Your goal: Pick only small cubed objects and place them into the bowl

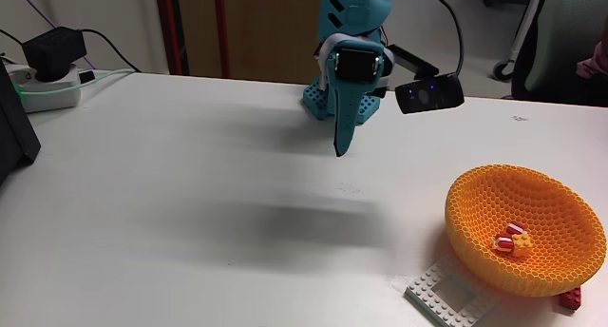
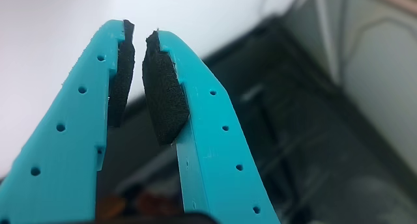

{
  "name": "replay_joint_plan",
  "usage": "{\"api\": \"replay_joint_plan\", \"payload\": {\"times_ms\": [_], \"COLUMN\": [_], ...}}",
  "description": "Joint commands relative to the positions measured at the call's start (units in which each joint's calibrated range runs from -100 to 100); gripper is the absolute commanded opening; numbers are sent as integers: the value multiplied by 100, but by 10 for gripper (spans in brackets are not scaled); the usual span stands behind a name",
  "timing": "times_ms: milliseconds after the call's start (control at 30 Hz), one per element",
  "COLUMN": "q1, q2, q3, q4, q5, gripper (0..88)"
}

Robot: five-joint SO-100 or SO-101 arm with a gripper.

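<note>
toward the far middle of the table [image 1: 190, 175] in the fixed view, the teal arm is seen drawn back near its base, with the gripper [image 1: 340, 148] pointing down above bare tabletop, well apart from the bowl [image 1: 475, 208]. in the wrist view the gripper [image 2: 139, 40] is shown nearly closed, its foam pads [image 2: 163, 94] a sliver apart and nothing held between them. at the near right, three small cubed objects [image 1: 511, 241] are seen lying inside the bowl, two striped and one yellow-orange. beside the bowl, a white studded plate [image 1: 445, 294] and a red brick [image 1: 572, 298] are left on the table. the task is judged essentially done.
</note>
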Motion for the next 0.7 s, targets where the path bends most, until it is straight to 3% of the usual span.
{"api": "replay_joint_plan", "payload": {"times_ms": [0, 267, 567, 667], "q1": [167, 372, 260, 269], "q2": [-980, -2666, -4683, -4683], "q3": [893, 2356, 3425, 3608], "q4": [-298, -437, 153, 162], "q5": [15, 39, 68, 39], "gripper": [0, 0, 0, 0]}}
